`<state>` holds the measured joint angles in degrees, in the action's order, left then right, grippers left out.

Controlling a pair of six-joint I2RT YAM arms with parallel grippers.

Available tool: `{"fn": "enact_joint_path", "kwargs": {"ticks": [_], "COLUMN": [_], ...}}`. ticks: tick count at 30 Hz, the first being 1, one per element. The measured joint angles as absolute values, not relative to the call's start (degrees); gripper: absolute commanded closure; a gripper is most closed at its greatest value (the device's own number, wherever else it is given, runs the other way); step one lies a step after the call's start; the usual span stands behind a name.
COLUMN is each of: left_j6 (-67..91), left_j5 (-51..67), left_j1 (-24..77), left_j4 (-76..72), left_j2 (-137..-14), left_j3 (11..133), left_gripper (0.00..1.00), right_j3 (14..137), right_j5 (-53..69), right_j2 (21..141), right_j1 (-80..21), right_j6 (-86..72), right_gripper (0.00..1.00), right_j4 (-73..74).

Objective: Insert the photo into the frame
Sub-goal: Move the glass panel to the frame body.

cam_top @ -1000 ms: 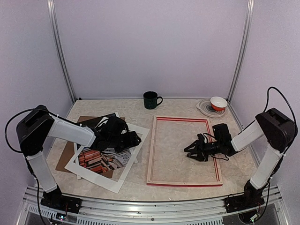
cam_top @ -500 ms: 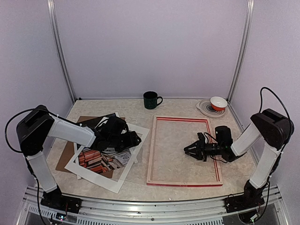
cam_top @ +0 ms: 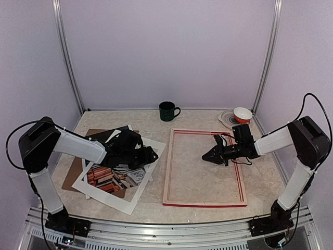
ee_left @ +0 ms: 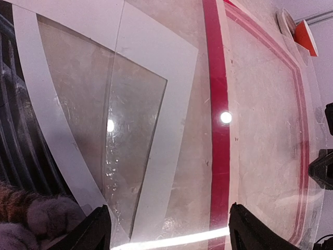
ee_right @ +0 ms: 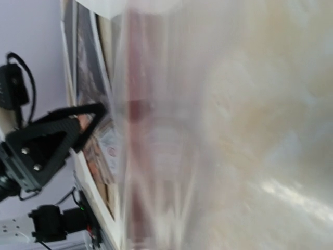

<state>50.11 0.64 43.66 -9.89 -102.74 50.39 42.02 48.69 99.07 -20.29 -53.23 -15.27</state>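
Observation:
The photo [cam_top: 112, 177], a cat among stacked books, lies at the left under a white mat [cam_top: 112, 201]. Its cat paw shows in the left wrist view [ee_left: 28, 221]. The frame [cam_top: 167, 177] lies flat in the middle, pale wood side up, its red edge [ee_left: 218, 130] showing. My left gripper [cam_top: 151, 155] hovers low over the mat's right corner, fingers [ee_left: 99, 232] wide apart and open [ee_left: 169, 232]. A clear sheet with glints lies ahead of it. My right gripper [cam_top: 207, 158] is shut over the frame's opening, near the right rail. The right wrist view is blurred and hides its fingers.
A brown backing board [cam_top: 73, 174] lies under the mat at the left. At the back stand a dark green mug [cam_top: 167, 111] and a small orange-and-white bowl [cam_top: 242, 113] on stacked plates [cam_top: 228, 121]. Metal posts rise at the back corners.
My right gripper has closed and moved toward the back of the frame's opening, its forearm swinging up. The left arm has hardly moved.

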Motion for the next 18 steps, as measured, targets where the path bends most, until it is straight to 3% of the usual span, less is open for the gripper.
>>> {"fn": "enact_joint_path", "kwargs": {"ticks": [18], "left_j6": [50.11], "left_j5": [1.1], "left_j1": [43.92], "left_j4": [-11.14], "left_j2": [-102.74], "left_j3": [49.76], "left_gripper": [0.22], "right_j3": [42.54], "right_j5": [47.99], "right_j2": [93.54], "right_j1": [-14.37], "right_j6": [-42.48], "right_gripper": [0.95], "right_j4": [1.04]}}
